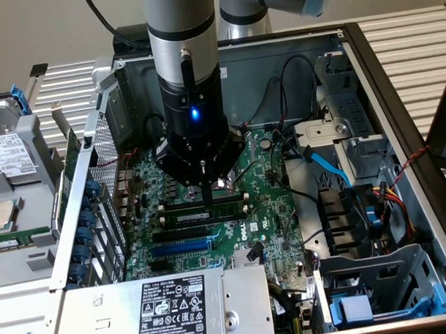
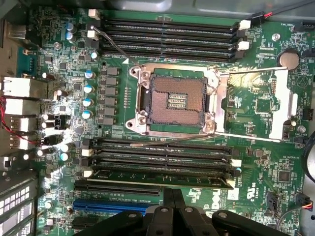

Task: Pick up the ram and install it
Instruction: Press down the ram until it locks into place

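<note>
Tool (image 1: 208,199) down over the green board (image 1: 265,224) inside the open case (image 1: 397,109), thin fingers drawn narrow together, tips on the ram's (image 1: 202,209) top edge. Ram lying in a long black slot (image 2: 162,158) at about six o'clock from the square metal socket (image 2: 175,102), seen in the wrist view as a flat green stick (image 2: 162,175) with dark chips. Best pressed straight down, evenly, kept square to the slot, pale end clips (image 2: 236,162) watched. Whether fully seated: cannot tell. Blue slot (image 2: 115,205) just beyond, glossy plastic.
</note>
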Robot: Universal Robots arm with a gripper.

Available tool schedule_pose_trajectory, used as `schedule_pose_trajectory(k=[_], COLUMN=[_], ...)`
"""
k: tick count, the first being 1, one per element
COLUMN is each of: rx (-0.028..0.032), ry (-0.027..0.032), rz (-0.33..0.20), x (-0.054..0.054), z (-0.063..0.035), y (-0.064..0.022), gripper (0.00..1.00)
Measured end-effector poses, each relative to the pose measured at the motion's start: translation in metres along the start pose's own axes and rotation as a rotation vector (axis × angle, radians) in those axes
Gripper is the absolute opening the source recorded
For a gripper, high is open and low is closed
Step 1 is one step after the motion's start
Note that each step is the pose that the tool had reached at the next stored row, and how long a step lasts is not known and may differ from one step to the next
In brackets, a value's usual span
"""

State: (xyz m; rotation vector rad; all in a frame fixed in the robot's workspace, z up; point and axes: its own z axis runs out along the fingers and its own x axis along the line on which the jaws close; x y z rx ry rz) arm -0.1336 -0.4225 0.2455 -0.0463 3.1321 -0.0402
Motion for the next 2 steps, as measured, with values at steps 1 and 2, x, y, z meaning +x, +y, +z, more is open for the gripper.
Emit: schedule_pose_trajectory(k=[1,2], rx=[0.0,0.0], ry=[0.0,0.0], rz=[0.0,0.0], x=[0.0,0.0], z=[0.0,0.0], y=[0.0,0.0], gripper=[0.11,0.11])
